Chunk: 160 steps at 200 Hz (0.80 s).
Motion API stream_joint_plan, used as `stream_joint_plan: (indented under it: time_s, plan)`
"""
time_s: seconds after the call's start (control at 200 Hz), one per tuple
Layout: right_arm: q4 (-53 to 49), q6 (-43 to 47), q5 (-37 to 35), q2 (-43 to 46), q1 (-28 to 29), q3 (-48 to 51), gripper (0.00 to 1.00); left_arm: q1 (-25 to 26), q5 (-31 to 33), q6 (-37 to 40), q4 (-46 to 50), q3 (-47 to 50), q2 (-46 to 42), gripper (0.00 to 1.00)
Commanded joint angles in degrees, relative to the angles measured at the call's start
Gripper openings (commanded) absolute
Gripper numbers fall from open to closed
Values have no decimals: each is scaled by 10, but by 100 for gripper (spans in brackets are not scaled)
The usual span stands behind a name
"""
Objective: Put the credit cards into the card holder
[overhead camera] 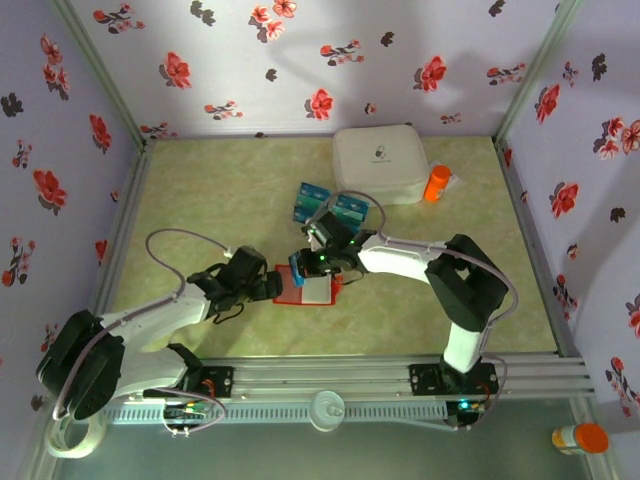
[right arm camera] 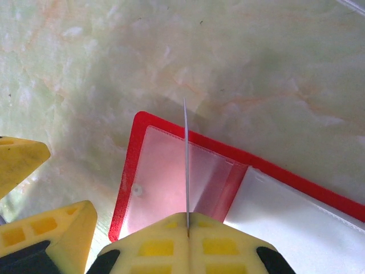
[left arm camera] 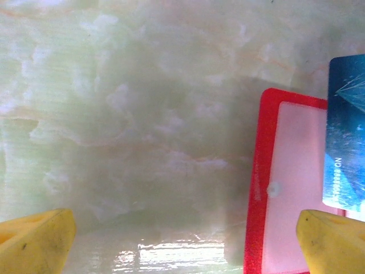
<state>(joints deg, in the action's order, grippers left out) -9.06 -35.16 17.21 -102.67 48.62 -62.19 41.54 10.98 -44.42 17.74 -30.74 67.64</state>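
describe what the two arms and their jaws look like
Both the left arm and right arm have white links with bulky black joints, and a thin grey cable loops off each. The jaws are yellow wedge-shaped blocks; the right ones have square recesses.

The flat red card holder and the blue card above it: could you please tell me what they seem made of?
The flat red card holder is probably soft plastic or vinyl: the red border looks matt, and its pockets are clear, faintly glossy film with red showing through. The blue card is likely stiff glossy plastic: it shows sheen and stands straight, edge-on.
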Motion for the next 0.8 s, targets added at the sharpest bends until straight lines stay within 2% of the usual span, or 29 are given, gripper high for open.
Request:
stream_joint_plan:
  time_s: [0.0, 0.23, 0.54, 0.795]
  plan:
    - [16, -10, 11, -2, -4, 12, 0, 7, 15, 13, 5, -21, 14, 100]
    - [29, -18, 15, -1, -4, 20, 0, 23, 17, 23, -9, -41, 52, 100]
    - [32, -22, 17, 12, -7, 25, 0, 41, 62, 15, -8, -23, 84, 100]
    - [62, -48, 28, 80, -41, 61, 0, 43, 75, 5, -13, -9, 100, 100]
